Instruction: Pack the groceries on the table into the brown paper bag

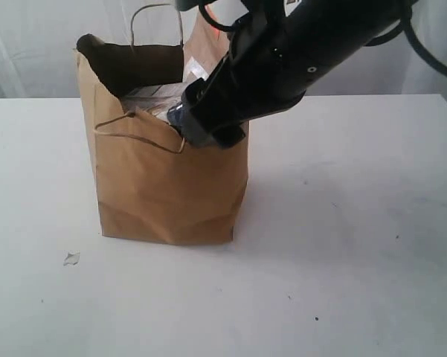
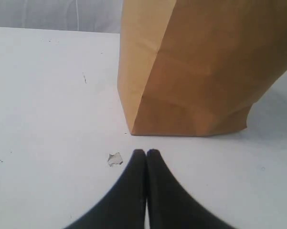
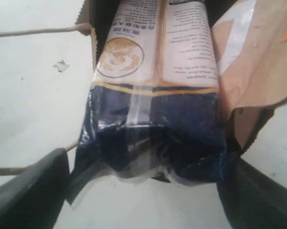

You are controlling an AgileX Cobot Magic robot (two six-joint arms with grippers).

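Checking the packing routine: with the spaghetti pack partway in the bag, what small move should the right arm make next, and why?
Probably push the right pincer a little further in, toward the bag. The spaghetti pack leans inside with its dark end at the rim, and the fingers seem to touch both its sides, so it looks still held.

The exterior camera stood back from the surface [image 1: 342, 282], slightly above it, facing the brown paper bag [image 1: 163, 186] at middling range. The left wrist camera sat low over the surface, looking at the bag's foot from nearby. The right wrist camera hung very close above the bag's mouth, looking down in. All three shared the bag and a white crumb [image 1: 71, 259].
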